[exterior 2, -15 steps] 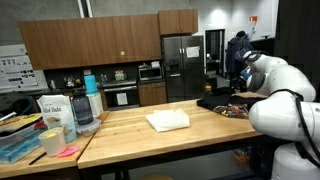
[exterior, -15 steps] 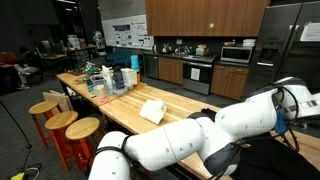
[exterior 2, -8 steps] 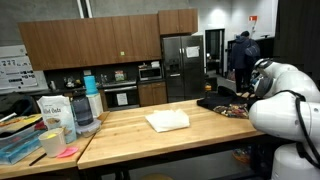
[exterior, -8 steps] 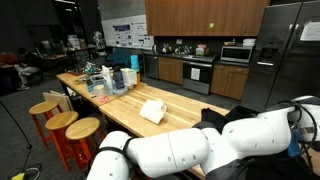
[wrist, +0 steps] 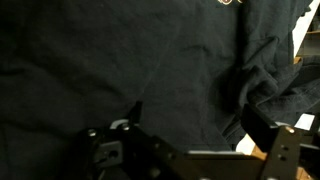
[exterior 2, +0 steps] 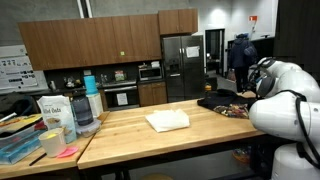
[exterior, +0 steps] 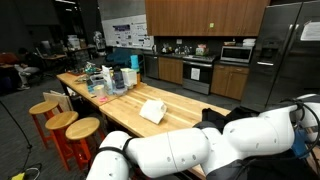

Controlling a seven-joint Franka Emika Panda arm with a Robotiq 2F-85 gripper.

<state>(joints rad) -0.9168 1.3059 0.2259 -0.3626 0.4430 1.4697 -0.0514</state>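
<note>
Under the gripper (wrist: 195, 152) lies a dark cloth (wrist: 150, 60). It is almost black, soft and full of folds, and it fills most of the wrist view. The gripper is wide open and holds nothing. I cannot tell if its fingers (wrist: 283, 150) touch the cloth. In an exterior view the cloth sits at the end of the wooden desk (exterior 2: 130, 140), well apart from the white folded towel (exterior 2: 167, 120), close to the robot arm (exterior 2: 280, 85).
</note>
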